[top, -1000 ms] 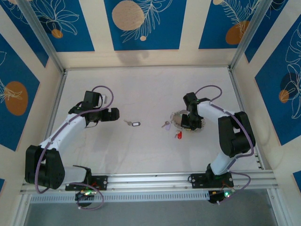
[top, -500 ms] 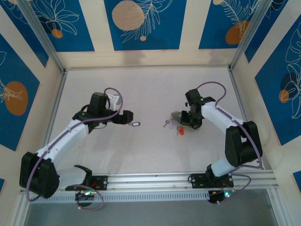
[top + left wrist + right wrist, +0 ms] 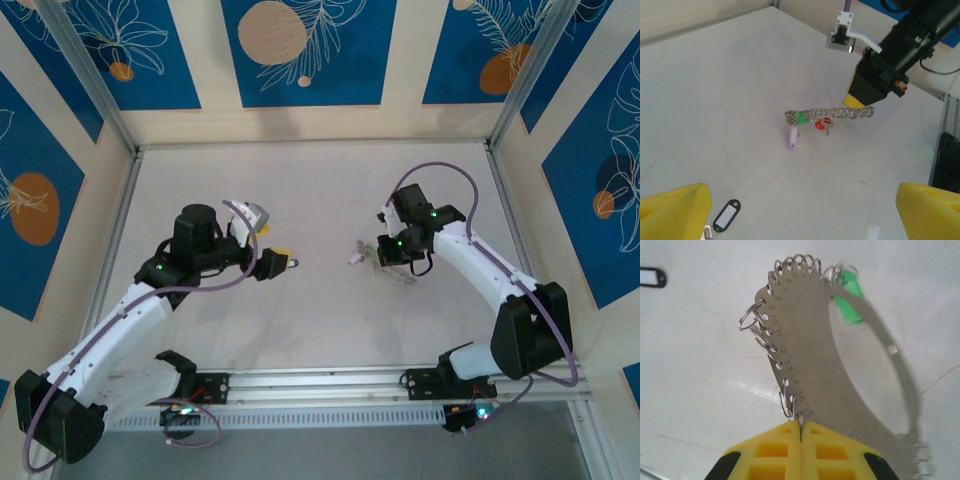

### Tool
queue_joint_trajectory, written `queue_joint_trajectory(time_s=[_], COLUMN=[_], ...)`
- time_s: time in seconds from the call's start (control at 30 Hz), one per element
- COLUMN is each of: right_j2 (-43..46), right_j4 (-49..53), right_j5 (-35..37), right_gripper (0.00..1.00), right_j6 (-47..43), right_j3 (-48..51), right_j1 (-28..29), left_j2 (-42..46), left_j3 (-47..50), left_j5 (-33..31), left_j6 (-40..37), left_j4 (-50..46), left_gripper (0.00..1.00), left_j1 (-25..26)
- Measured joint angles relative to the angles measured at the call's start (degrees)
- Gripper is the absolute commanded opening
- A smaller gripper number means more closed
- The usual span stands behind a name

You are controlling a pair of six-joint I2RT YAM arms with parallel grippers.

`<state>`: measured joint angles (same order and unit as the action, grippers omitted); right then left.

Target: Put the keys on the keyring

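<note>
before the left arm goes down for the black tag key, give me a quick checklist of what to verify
1. Left gripper open: ok, jaws stand wide.
2. Black-tag key centred between the jaws: not ok, it lies flat on the table close beside one finger.
3. Right gripper shut on the keyring: ok.
4. Green tag, lilac tag and red tag hanging from the keyring: ok.
5. Grippers apart from each other: ok.
6. Free slot on the keyring for this key: cannot tell.
</note>
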<state>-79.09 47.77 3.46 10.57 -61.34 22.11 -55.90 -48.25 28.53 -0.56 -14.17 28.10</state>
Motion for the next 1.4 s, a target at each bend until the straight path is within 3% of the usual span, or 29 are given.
queue_joint_trajectory(time_s=[0.33, 0.47, 0.57, 0.67, 0.9, 1.17, 1.4], right_j2=[5.55, 10.54, 16.24, 22.99, 34.58, 36.72, 36.15], right_j4=[1.09, -2.36, -7.43, -14.49, -32.48, -54.12, -66.34], right_j5=[9.92, 10.12, 6.43, 0.42, -14.1, -24.61, -31.41], right_gripper=[0.0, 0.0, 0.0, 0.0, 0.0, 0.0, 0.0], right_j6=[-8.76, -11.74, -14.14, -16.85, -20.24, -14.97, -13.55], right_j3=[-0.85, 0.26, 3.3, 9.01, 23.85, 32.13, 33.9], right_j1=[4.17, 4.52, 4.57, 4.81, 5.14, 7.21, 9.99], left_j2=[0.81, 1.07, 1.2, 1.66, 1.77, 0.63, -3.15], left_j3=[-2.25, -2.62, -3.19, -3.26, -4.17, -4.85, -6.21], left_j5=[-0.02, 0.0, 0.26, 1.05, 4.72, 7.5, 7.23], left_j6=[-6.56, -7.28, -7.58, -8.59, -13.49, -19.61, -25.57], left_j4=[-1.14, -1.18, -1.18, -1.16, -1.22, -1.05, -2.82], left_gripper=[0.93, 0.93, 0.9, 0.8, 0.68, 0.55, 0.42], left_j1=[0.07, 0.09, 0.17, 0.22, 1.07, 5.99, 10.95])
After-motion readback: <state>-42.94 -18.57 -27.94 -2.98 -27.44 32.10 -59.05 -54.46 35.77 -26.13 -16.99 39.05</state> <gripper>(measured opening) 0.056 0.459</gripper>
